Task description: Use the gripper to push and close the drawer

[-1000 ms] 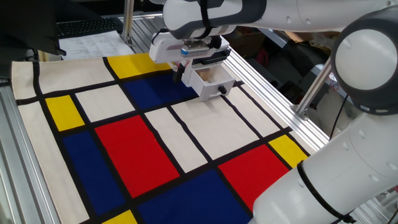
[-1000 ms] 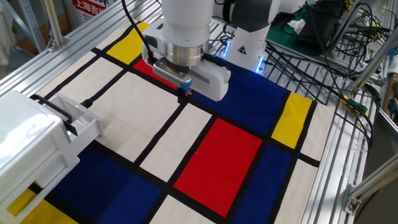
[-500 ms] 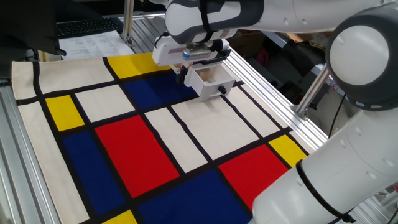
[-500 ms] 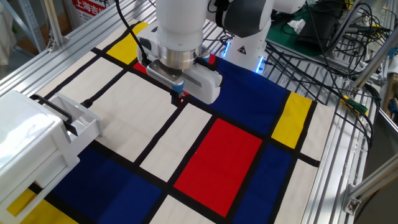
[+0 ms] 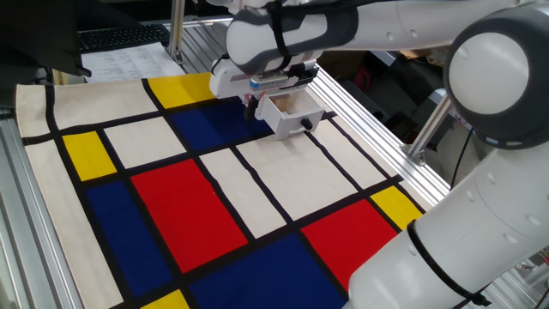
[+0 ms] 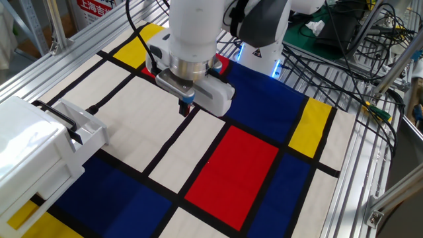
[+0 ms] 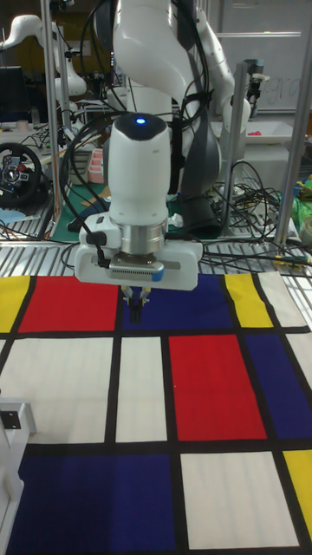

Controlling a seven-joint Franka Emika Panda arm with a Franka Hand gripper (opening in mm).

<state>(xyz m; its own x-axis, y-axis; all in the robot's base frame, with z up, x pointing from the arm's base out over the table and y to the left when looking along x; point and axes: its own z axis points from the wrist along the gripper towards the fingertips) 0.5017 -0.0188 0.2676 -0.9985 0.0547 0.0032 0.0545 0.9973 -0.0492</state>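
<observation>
The drawer (image 5: 287, 112) stands pulled out, a small white tray with a tan inside and a dark knob on its front. In the other fixed view the drawer (image 6: 83, 129) sticks out of the white cabinet (image 6: 26, 155) at the left edge. My gripper (image 6: 186, 108) hangs over the checked mat well to the left of the drawer, apart from it. Its short dark fingers point down and are shut with nothing between them. From the first fixed view the gripper (image 5: 251, 102) shows just left of the drawer. The tall view has the gripper (image 7: 134, 301) over a blue square.
A mat of red, blue, yellow and white squares (image 6: 231, 165) covers the table. Aluminium rails (image 6: 357, 165) run along its edges. Cables and a green board (image 6: 344, 30) lie at the back right. A corner of the cabinet (image 7: 12, 425) shows at the tall view's lower left.
The gripper has drifted a little left and nearer in the other fixed view, toward the drawer's side. Its fingers stay shut. The drawer has not moved.
</observation>
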